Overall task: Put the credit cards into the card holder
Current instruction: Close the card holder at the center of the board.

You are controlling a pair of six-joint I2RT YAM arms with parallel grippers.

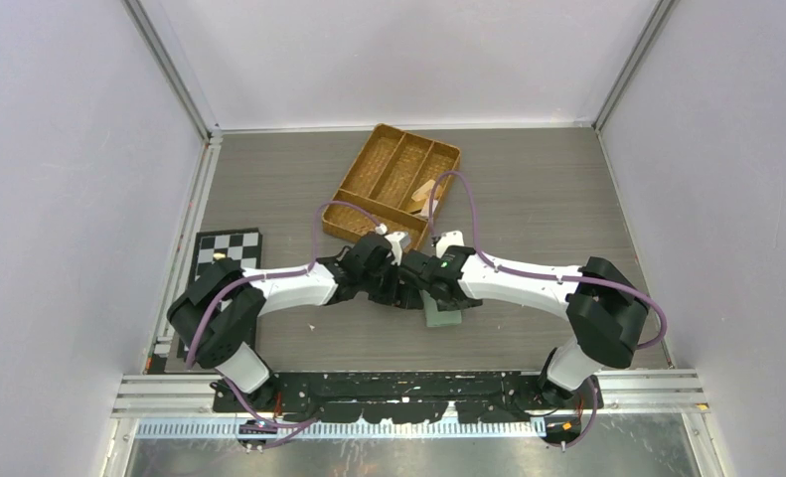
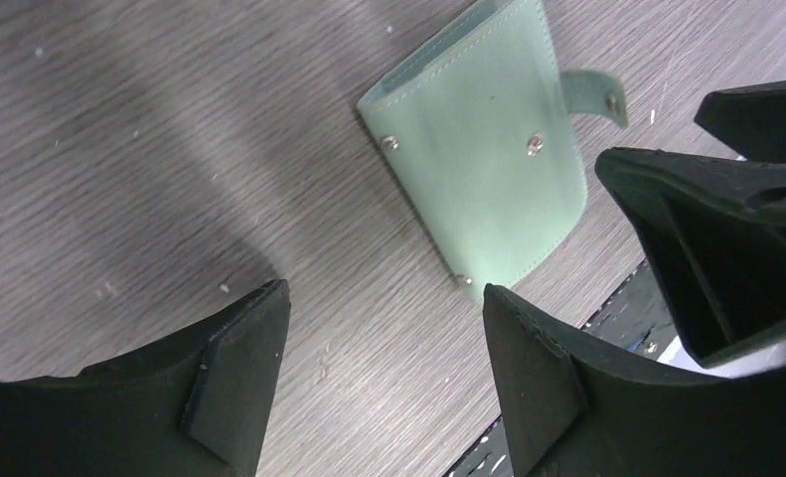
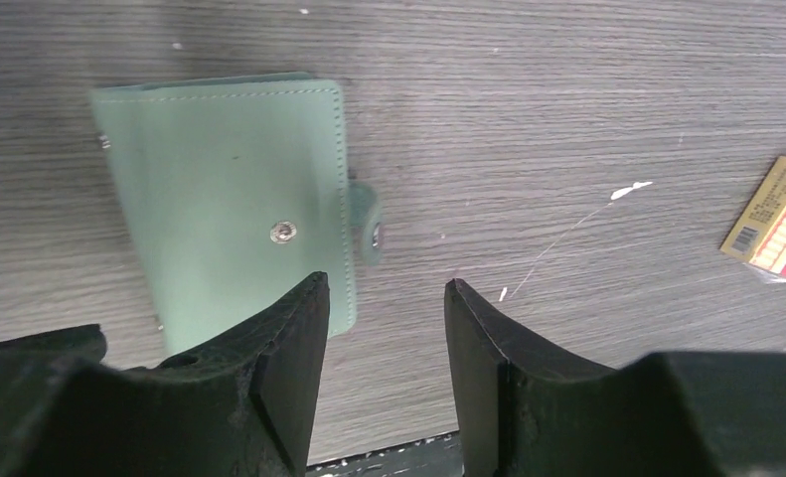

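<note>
Left arm (image 1: 294,285), right arm (image 1: 523,281): white link shells, bulky black joint housings, purple cables (image 1: 318,231) looping over each. Jaws matte black, wedge-shaped, flat inner pads (image 2: 228,393).

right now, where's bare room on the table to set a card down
The widest bare table is back right, between the woven tray and the right wall. There is also room back left, between tray and checkerboard. Centre front is crowded: the left pincer and right pincer hang open by the green wallet.
</note>
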